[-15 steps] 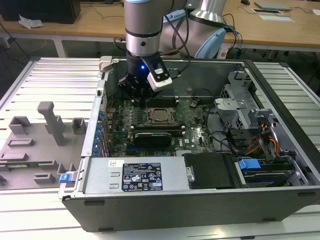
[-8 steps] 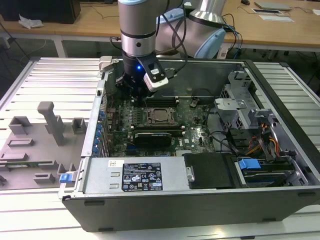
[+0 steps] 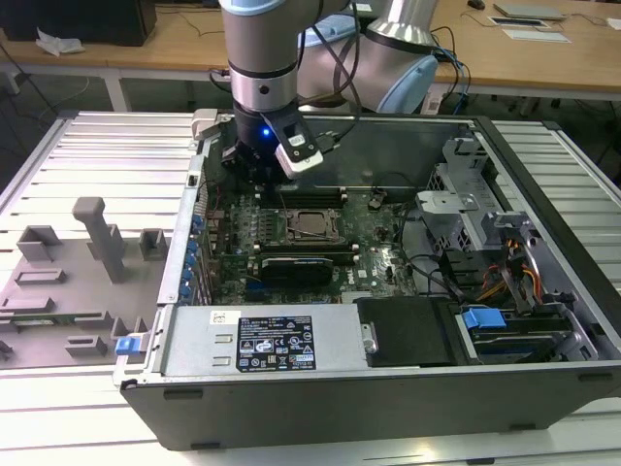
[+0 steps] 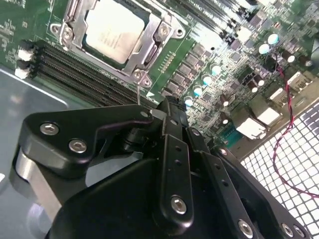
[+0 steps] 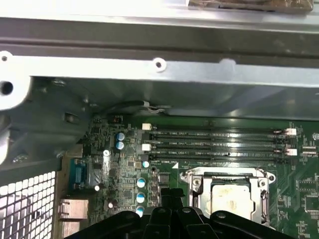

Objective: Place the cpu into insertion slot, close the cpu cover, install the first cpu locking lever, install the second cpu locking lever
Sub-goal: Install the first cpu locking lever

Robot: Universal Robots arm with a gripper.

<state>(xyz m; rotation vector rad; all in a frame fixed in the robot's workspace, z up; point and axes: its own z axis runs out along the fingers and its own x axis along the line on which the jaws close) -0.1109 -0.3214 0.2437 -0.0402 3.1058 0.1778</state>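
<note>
Sitting in the insertion slot (image 3: 313, 224) at the middle of the circuit board (image 4: 10, 25): cpu (image 4: 112, 30), with cpu cover (image 4: 148, 55) lowered around it. Hand (image 4: 169, 112) closed, empty, just beside the cover's corner, by the memory slots (image 4: 75, 74). Hazard: a low sweep could scrape those slots or lift the cover.

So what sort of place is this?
Probably a robotics lab or test workshop: a robot arm hangs over an open computer case on a slatted metal bench, with wooden desks behind.

cpu (image 4: 110, 30) inside the cpu cover (image 4: 146, 51) window, memory slots (image 4: 75, 74) just beside, between it and the hand (image 4: 168, 110)
</note>
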